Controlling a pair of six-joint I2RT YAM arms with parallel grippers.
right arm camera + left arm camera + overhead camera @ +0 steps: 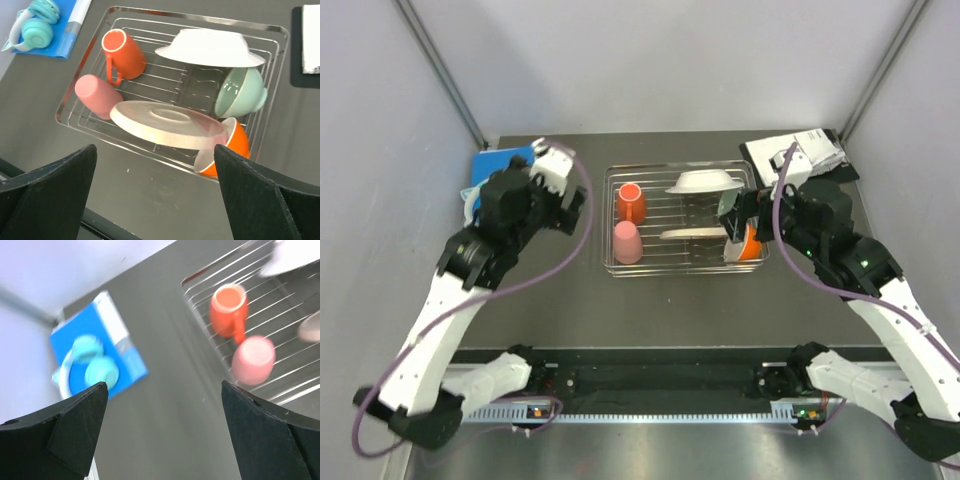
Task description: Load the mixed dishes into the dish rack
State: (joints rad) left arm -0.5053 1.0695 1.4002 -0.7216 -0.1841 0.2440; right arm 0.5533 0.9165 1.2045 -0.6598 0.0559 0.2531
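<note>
The silver wire dish rack stands mid-table. In it lie the orange mug, the pink cup, the white shallow bowl, the cream-and-pink plate tilted on edge, the mint-green bowl and the orange white-lined bowl. My left gripper is open and empty, above bare table left of the rack. My right gripper is open and empty, over the rack's right end.
A blue book with teal headphones lies at the back left. White papers on a black board lie at the back right. A black rail runs along the near edge.
</note>
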